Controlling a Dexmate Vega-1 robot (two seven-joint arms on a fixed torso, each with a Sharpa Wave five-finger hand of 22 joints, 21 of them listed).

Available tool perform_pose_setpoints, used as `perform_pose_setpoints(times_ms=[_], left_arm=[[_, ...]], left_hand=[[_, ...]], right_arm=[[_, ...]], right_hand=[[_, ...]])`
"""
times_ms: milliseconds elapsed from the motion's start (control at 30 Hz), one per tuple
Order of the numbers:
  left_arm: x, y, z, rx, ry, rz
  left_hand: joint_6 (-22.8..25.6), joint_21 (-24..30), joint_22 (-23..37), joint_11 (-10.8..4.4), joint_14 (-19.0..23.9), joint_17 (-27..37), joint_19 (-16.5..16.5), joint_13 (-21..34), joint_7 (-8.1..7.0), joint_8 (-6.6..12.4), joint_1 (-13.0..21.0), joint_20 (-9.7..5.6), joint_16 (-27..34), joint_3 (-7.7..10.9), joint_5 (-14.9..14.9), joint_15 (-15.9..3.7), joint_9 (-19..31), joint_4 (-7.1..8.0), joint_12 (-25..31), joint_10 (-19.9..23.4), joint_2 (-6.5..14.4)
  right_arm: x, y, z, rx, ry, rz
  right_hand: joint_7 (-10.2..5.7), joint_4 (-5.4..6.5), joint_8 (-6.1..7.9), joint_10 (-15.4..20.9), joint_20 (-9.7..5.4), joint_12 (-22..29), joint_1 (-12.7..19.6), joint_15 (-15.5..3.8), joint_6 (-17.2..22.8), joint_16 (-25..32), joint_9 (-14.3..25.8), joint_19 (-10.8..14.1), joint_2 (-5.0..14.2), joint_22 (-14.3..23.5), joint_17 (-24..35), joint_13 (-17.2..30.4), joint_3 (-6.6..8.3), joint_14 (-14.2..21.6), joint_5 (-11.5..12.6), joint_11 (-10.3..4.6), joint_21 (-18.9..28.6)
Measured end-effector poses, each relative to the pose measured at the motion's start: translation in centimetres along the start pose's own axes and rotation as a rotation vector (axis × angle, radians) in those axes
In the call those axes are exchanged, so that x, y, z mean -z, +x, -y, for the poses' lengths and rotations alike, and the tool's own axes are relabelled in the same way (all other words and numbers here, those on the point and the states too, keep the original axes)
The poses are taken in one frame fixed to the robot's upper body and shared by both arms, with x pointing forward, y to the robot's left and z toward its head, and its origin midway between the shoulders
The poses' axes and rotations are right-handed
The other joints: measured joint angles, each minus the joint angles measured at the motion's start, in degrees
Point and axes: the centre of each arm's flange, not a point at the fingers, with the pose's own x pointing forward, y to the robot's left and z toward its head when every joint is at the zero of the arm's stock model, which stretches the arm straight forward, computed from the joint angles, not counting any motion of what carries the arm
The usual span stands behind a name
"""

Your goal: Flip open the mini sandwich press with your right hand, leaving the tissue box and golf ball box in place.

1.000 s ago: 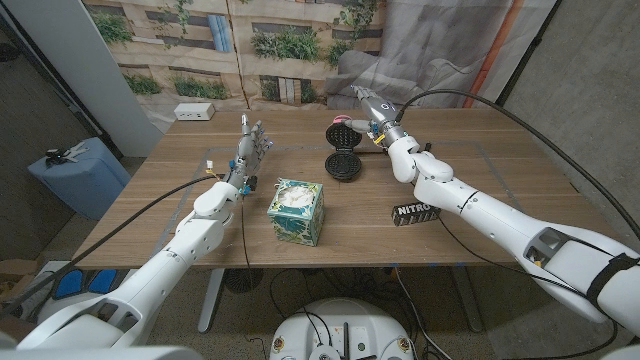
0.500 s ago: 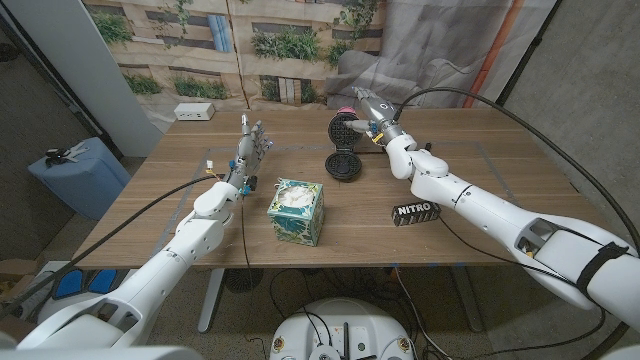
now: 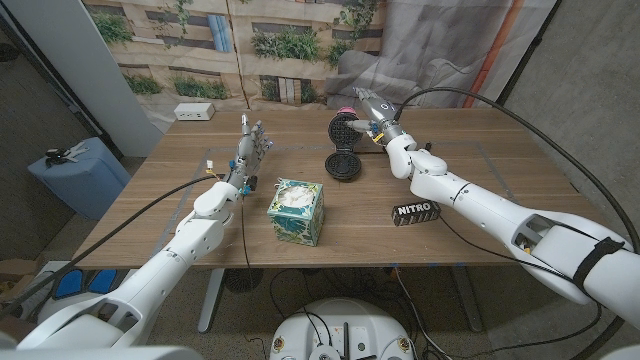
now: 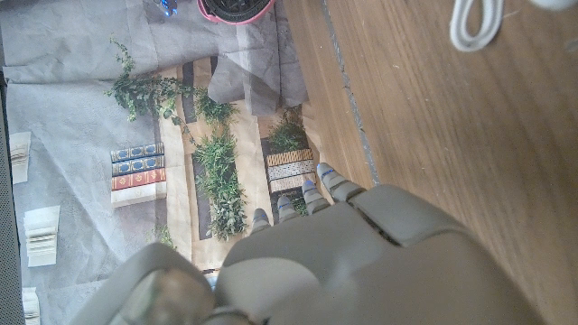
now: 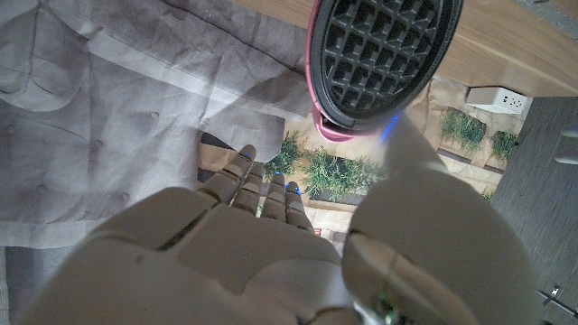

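Since 1 second ago the right hand [image 3: 372, 108] is sitting slightly farther back behind the press [image 3: 341, 148], and the lid is tilted farther back. The press is lying open on the table [image 3: 470, 140], its waffled lid raised beside the right hand, whose fingers are reaching past the lid's rim; whether they are gripping it, I cannot tell. The tissue box [image 3: 297, 211], a tissue showing in its top slot, is standing nearer than the press, toward the left. The golf box [image 3: 414, 212] is lying nearer, toward the right. The left hand [image 3: 250, 144] is standing left of the press, fingers spread, holding nothing.
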Motion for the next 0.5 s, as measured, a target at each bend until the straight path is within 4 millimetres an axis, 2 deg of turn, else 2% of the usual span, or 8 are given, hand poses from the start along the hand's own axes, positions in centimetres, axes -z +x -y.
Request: perform_pose_setpoints(times_ms=[200, 367, 500], left_arm=[[0.0, 0.0, 0.0, 0.000, 0.000, 0.000], [0.0, 0.0, 0.0, 0.000, 0.000, 0.000], [0.0, 0.0, 0.0, 0.000, 0.000, 0.000]], left_hand=[[0.00, 0.00, 0.00, 0.00, 0.00, 0.00, 0.00, 0.00, 0.00, 0.00, 0.00, 0.00, 0.00, 0.00, 0.00, 0.00, 0.00, 0.00, 0.00, 0.00, 0.00], [0.00, 0.00, 0.00, 0.00, 0.00, 0.00, 0.00, 0.00, 0.00, 0.00, 0.00, 0.00, 0.00, 0.00, 0.00, 0.00, 0.00, 0.00, 0.00, 0.00, 0.00], [0.00, 0.00, 0.00, 0.00, 0.00, 0.00, 0.00, 0.00, 0.00, 0.00, 0.00, 0.00, 0.00, 0.00, 0.00, 0.00, 0.00, 0.00, 0.00, 0.00, 0.00]], right_arm=[[0.3, -0.1, -0.1, -0.004, 0.012, -0.007], [0.5, -0.6, 0.1, -0.006, 0.040, -0.012], [0.8, -1.0, 0.3, -0.008, 0.069, -0.019]], right_hand=[[0.00, 0.01, 0.00, 0.00, -0.22, 0.00, 0.00, 0.00, 0.00, 0.00, 0.00, 0.23, 0.00, 0.00, 0.00, 0.00, -0.01, 0.00, 0.00, 0.00, 0.00], [0.00, 0.41, 0.00, 0.41, -0.22, 0.00, -0.47, 0.00, 0.00, 0.00, 0.00, 0.22, 0.47, 0.00, 0.21, 0.00, -0.41, 0.00, 0.00, -0.42, 0.00], [0.00, 0.72, 0.00, 0.63, -0.22, 0.00, -0.68, 0.00, -0.01, 0.00, 0.00, 0.22, 0.68, 0.00, 0.28, 0.00, -0.72, 0.00, 0.00, -0.19, 0.00]])
